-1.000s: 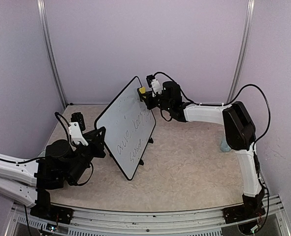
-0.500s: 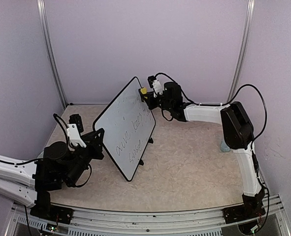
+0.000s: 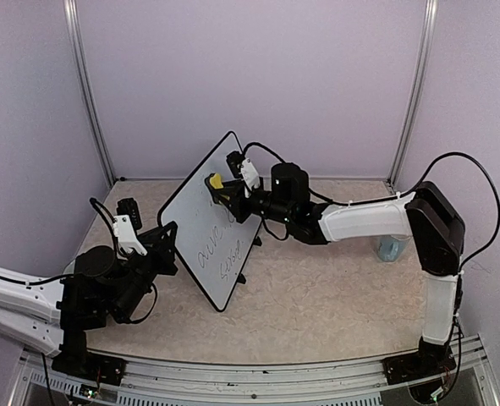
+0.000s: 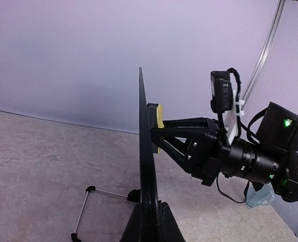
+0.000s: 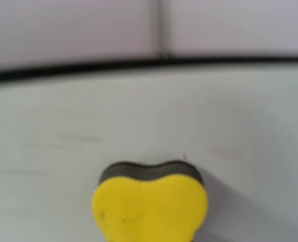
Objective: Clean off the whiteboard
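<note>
The right claw [image 3: 226,189] is clamped on a small yellow eraser [image 3: 216,181], one finger on each side of it. The eraser's dark pad lies flat against the writing face of the whiteboard [image 3: 197,222], high on the board and towards its left side. In the right wrist view the eraser [image 5: 150,206] shows as a rounded yellow block with a dark layer touching the white surface, and the board's black frame runs across just above it. The surface around the eraser looks wiped, with only faint smears.

The left claw [image 3: 168,239] is closed tight on the board's left edge, about halfway up. In the left wrist view the board is seen edge-on as a thin black blade rising from between that claw's fingers.

The whiteboard stands tilted on the tabletop [image 3: 317,288], left of centre, with its face turned right and towards the near side. Dark handwriting [image 3: 219,247] covers its lower half. A thin wire foot [image 4: 85,212] juts from its back onto the tabletop. A small pale blue thing [image 3: 391,248] sits at the far right, beside the right arm
</note>
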